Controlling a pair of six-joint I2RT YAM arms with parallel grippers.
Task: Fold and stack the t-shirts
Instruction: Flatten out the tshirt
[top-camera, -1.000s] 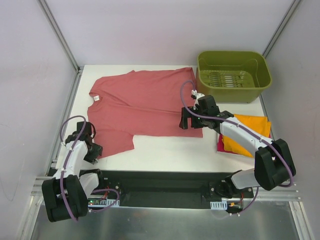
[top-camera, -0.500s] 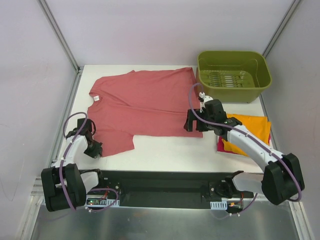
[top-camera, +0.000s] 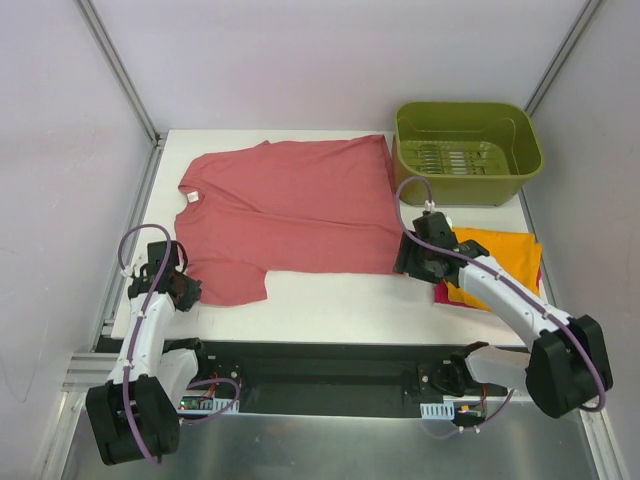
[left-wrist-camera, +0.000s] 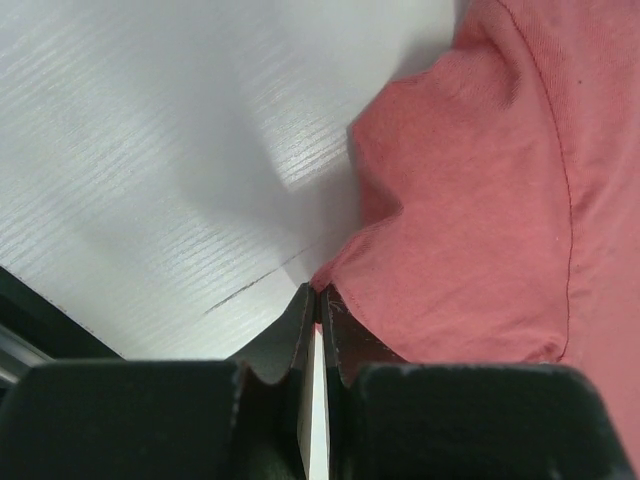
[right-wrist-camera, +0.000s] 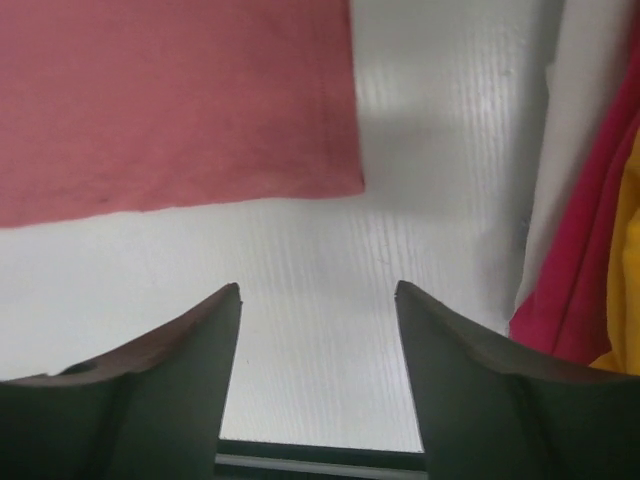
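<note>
Clerk: Item one, salmon t-shirt (top-camera: 290, 205): location?
Checker: Spread flat and unfolded, centre-left of the table (top-camera: 330, 295). Left gripper (left-wrist-camera: 318, 300): jaws newly together, pinching the near sleeve's edge.
Clerk: Right gripper (right-wrist-camera: 318, 290)?
Checker: Jaws apart, nothing between them. It has slid off the hem corner and hovers over bare table just beside it. Reading: one corner secured, the other not yet, first fold not begun.
Clerk: Remaining stock?
Checker: Orange t-shirt (top-camera: 510, 255) folded on top of magenta t-shirt (right-wrist-camera: 565, 300), right of the salmon one. Green tub (top-camera: 468, 150) at the far right corner.
Clerk: Unverifiable?
Checker: How much cloth the left jaws hold; the magenta piece, mostly covered; the pile's near-left part, behind the right arm
</note>
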